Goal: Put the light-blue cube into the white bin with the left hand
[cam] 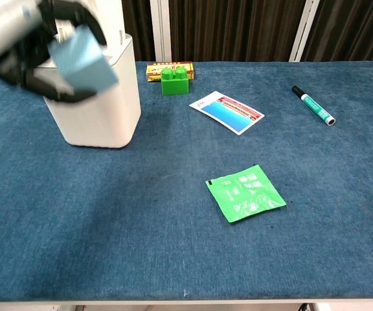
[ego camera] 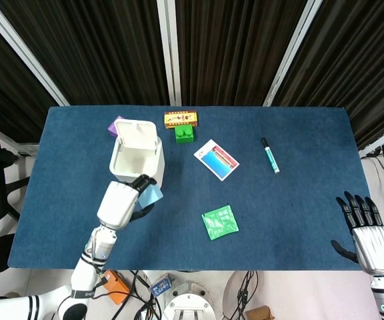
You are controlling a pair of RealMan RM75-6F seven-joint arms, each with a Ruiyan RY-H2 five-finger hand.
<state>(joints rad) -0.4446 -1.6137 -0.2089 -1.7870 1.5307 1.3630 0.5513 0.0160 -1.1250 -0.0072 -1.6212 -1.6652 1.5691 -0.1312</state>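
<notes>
My left hand [ego camera: 120, 202] [cam: 24, 39] grips the light-blue cube [ego camera: 151, 195] [cam: 83, 58] and holds it in the air, well above the table, just in front of the white bin [ego camera: 136, 157] [cam: 99, 107]. The bin stands at the table's left with its lid tipped up and back. In the chest view the hand and cube are blurred and cover part of the bin's front. My right hand [ego camera: 369, 230] hangs open off the table's near right corner, holding nothing.
A green packet [ego camera: 219, 221] lies near the middle front. Behind it are a printed card [ego camera: 216, 159], a green brick [ego camera: 184, 134], a yellow-red box [ego camera: 181, 119] and a teal marker [ego camera: 270, 155]. A purple item [ego camera: 115, 125] peeks from behind the bin.
</notes>
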